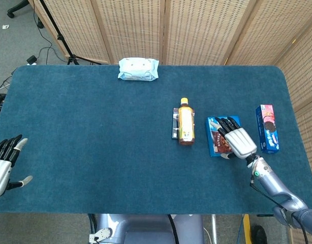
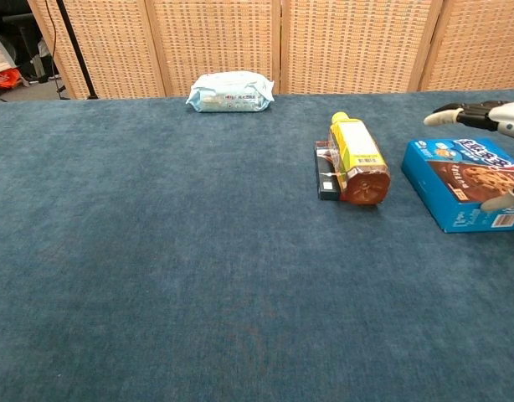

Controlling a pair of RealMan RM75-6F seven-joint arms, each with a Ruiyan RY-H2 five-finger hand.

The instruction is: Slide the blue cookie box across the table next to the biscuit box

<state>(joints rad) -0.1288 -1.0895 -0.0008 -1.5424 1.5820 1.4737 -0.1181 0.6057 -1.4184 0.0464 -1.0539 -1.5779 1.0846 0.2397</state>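
Right hand's fingers (image 1: 226,123) lay flat and slightly spread over the top of the blue cookie box (image 1: 217,138), hovering just above it rather than wrapped round it — nothing clamped. In the chest view the thumb sat by the box's near right corner, other fingers reaching past its far edge. The right hand (image 1: 237,140) covered most of the box's right half. The box lay flat on the counter (image 1: 95,132), between the bottle (image 1: 185,122) to its left and the biscuit box (image 1: 267,128) to its right, near both, touching neither.

To do the slide well, I judged: keep even pressure so the carton doesn't rotate or lift on the felt, push toward the biscuit box, and stop before bumping it.

Left hand (image 1: 3,165) hovered at the counter's left edge, fingers apart, holding nothing.

Containers — both cartons looked closed, contents hidden. The bottle lay on its side, capped, beside a small dark packet (image 1: 175,123). A sealed pale wipes pack (image 1: 138,69) sat at the far edge.
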